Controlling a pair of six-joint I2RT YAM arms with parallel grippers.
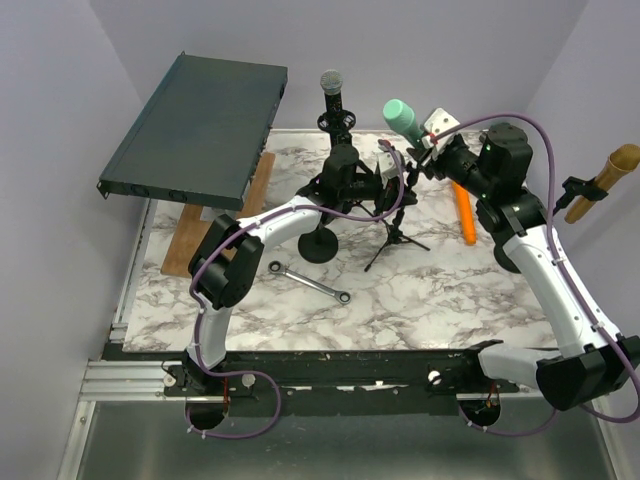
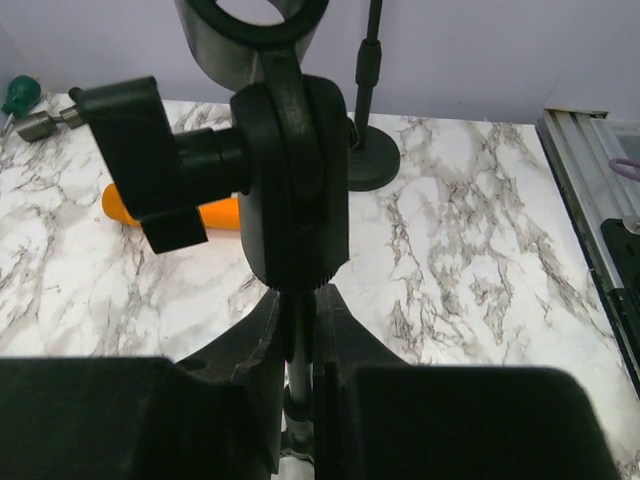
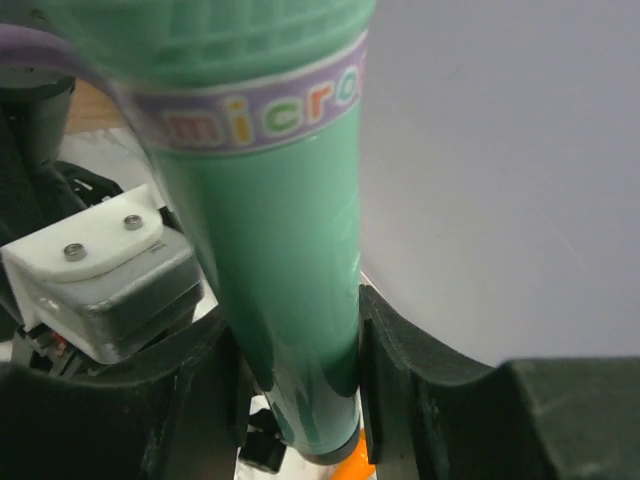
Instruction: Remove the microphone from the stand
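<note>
The green microphone (image 1: 402, 117) is tilted, head up, at the back centre. My right gripper (image 1: 428, 140) is closing on its green body (image 3: 270, 250), one finger on each side. Its black-capped lower end shows just below the fingers. I cannot tell whether that end still touches the clip. The small black tripod stand (image 1: 395, 235) stands mid-table. My left gripper (image 1: 385, 185) is shut on the stand's thin pole (image 2: 297, 345), just under the black clip holder (image 2: 290, 170) and its side knob (image 2: 145, 165).
A second black microphone (image 1: 333, 85) stands on a round-base stand (image 1: 321, 245) beside the left arm. An orange cylinder (image 1: 465, 215) lies right of the tripod. A wrench (image 1: 310, 282) lies in front. A dark flat box (image 1: 195, 130) rests on a wooden block at the left.
</note>
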